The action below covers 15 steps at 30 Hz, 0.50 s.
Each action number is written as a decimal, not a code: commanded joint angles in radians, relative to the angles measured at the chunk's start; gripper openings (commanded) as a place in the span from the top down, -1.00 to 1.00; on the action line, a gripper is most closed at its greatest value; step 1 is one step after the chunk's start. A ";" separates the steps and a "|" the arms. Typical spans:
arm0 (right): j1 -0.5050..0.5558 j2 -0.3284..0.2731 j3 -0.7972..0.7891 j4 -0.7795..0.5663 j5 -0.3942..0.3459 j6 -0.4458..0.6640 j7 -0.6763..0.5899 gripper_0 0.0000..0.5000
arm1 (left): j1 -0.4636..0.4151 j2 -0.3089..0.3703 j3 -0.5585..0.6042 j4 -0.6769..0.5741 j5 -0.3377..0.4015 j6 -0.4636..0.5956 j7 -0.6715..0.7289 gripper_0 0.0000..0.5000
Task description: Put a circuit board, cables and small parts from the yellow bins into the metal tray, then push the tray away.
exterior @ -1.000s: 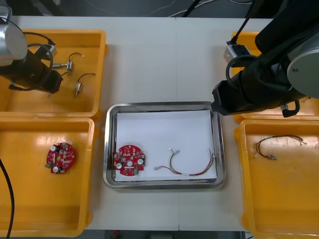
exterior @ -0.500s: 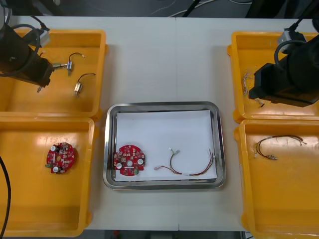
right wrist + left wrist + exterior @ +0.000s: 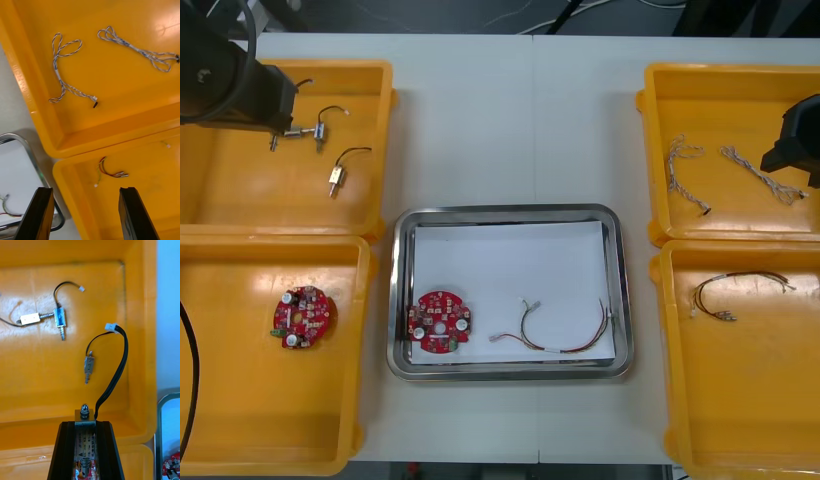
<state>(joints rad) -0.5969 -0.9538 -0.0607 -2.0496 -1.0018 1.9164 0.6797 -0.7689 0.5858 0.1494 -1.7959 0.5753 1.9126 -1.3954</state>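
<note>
Left pincer (image 3: 85, 425) grips a small metal part (image 3: 85, 413) over the yellow bin (image 3: 45, 382).

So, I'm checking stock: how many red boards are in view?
2: a board in the tray, a board in the near left bin. The left arm may hide more.

tray (image 3: 507, 211) between 4 bins (image 3: 240, 190); circuit board (image 3: 439, 322) left of cable (image 3: 557, 349) inside tray.

It was an electronics workbench.
Yellow bins (image 3: 240, 190) flanked a metal tray (image 3: 505, 212) holding a red circuit board (image 3: 439, 322).
</note>
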 commanded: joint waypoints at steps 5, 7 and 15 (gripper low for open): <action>0.005 -0.054 -0.085 0.101 0.069 0.003 0.196 -1.00 | 0.008 0.006 -0.214 -0.218 0.074 0.007 0.501 1.00; 0.005 -0.060 -0.088 0.114 0.080 0.003 0.227 -1.00 | 0.025 -0.009 -0.248 -0.249 0.067 0.007 0.553 1.00; 0.005 -0.062 -0.116 0.172 0.112 0.003 0.342 -1.00 | 0.174 -0.046 -0.384 -0.370 -0.065 0.007 0.598 1.00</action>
<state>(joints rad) -0.5965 -0.9701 -0.1305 -1.8908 -0.9132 1.9164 0.9764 -0.6639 0.5647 -0.1889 -2.1097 0.5622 1.9133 -0.6096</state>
